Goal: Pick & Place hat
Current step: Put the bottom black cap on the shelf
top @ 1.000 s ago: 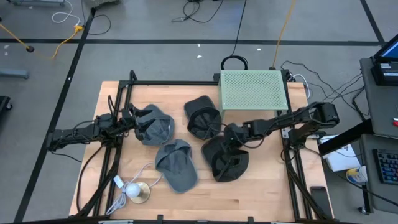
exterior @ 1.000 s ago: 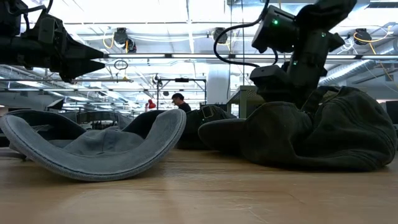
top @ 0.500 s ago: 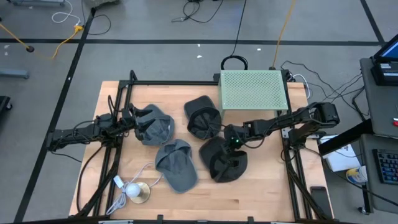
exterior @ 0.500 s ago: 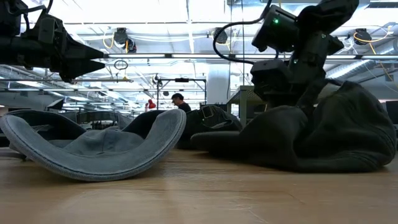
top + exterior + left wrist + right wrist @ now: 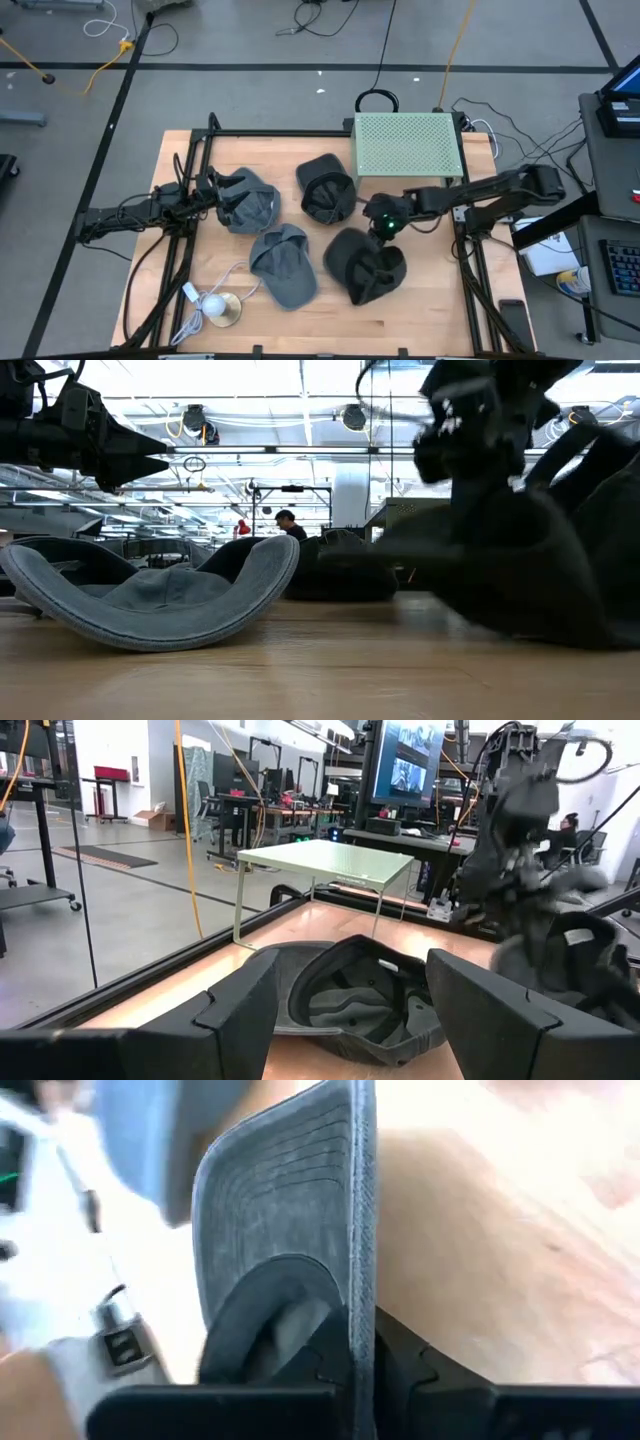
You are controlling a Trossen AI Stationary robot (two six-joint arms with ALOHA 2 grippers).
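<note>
The right pincer (image 5: 383, 228) sits over the right half of the wooden table (image 5: 440, 310), just in front of the pale green perforated box (image 5: 406, 145), and it is clamped tight on the brim of a dark hat (image 5: 365, 265); in the right wrist view the two dark fingers (image 5: 395, 1355) pinch the stitched brim edge of that dark hat (image 5: 300, 1230) between them. In the high view the hat hangs from the pincer toward the front of the table, its crown bunched and dark, and in the low view it fills the right side as a blurred dark mass (image 5: 530, 575) with its lower edge near the tabletop; I cannot tell whether it touches the wood. Three other caps lie on the table: a black cap (image 5: 326, 188) beside the green box, a grey cap (image 5: 248, 200) on the left side, and a second grey cap (image 5: 284, 264) nearer the front, lying brim-up in the low view. The left pincer (image 5: 208, 192) waits at the left side, just beside the grey cap on that side, its fingers (image 5: 240, 1010) spread apart with nothing between them. A white cable with a round metal disc (image 5: 222, 308) lies at the front left corner.
</note>
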